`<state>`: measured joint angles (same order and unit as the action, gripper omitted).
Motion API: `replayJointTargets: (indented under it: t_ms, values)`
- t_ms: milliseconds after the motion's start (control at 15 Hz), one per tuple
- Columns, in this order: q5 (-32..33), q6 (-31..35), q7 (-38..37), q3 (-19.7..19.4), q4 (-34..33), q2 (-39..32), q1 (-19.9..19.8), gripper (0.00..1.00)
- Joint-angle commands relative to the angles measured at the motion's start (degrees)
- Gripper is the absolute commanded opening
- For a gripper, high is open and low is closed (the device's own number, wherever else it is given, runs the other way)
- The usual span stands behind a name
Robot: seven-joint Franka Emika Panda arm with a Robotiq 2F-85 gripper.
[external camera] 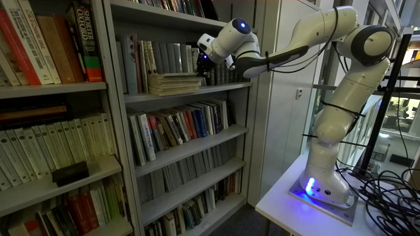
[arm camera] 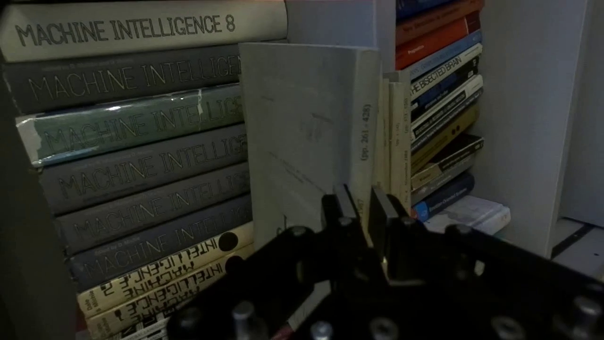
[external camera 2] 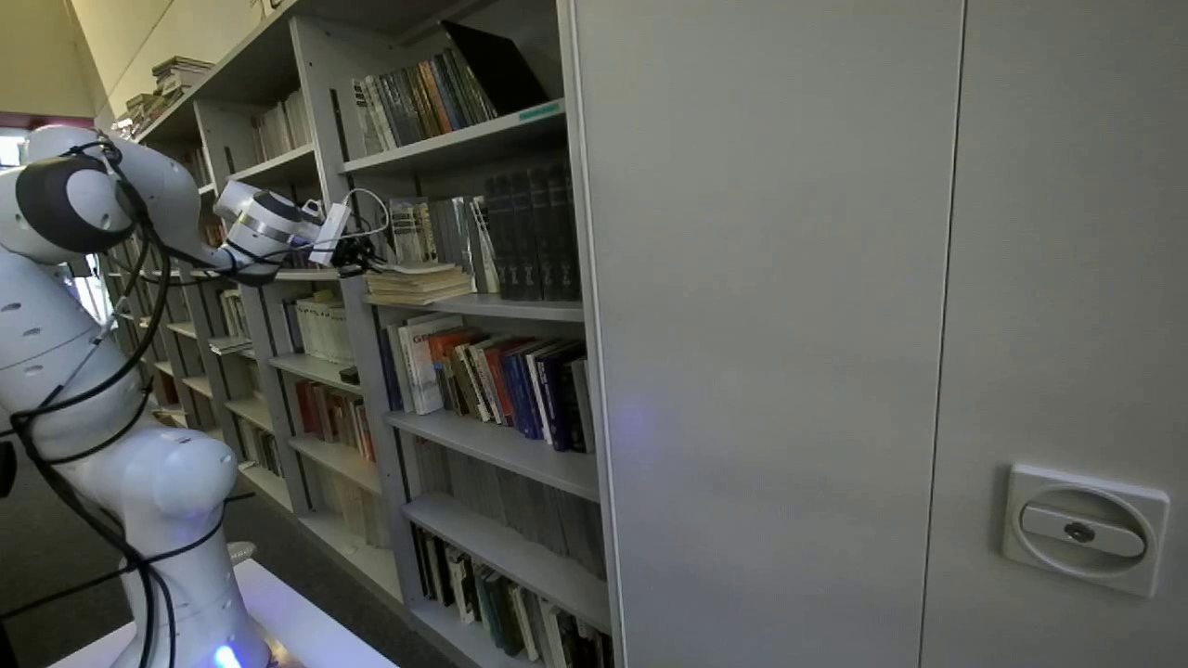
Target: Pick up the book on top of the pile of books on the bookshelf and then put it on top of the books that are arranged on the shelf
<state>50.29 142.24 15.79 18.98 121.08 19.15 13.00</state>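
In an exterior view, a dictionary [external camera: 88, 46] is standing at ten o'clock. A white table [external camera: 279, 205] is standing at five.

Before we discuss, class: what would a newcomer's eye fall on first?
The white Franka Panda arm likely strikes first, stretched from a white table to the grey metal bookshelf. There its black Robotiq gripper clasps the top book of the beige pile. In the wrist view, bold Machine Intelligence spines line the left.

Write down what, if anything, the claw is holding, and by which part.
The claw holds the top book of the pile by its spine.
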Motion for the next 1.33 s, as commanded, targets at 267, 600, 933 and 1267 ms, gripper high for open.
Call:
replayJointTargets:
  t_ms: [267,600,933,1267]
  values:
    - [1.0,0.8,2.4,-2.0,5.3,5.9,1.8,0.03]
    - [1.2,0.6,2.9,-1.8,5.0,5.8,1.9,0.03]
    - [1.3,0.5,3.3,-1.7,4.7,5.4,1.9,0.43]
    - [1.2,0.4,3.4,-1.6,4.3,5.1,2.1,0.74]
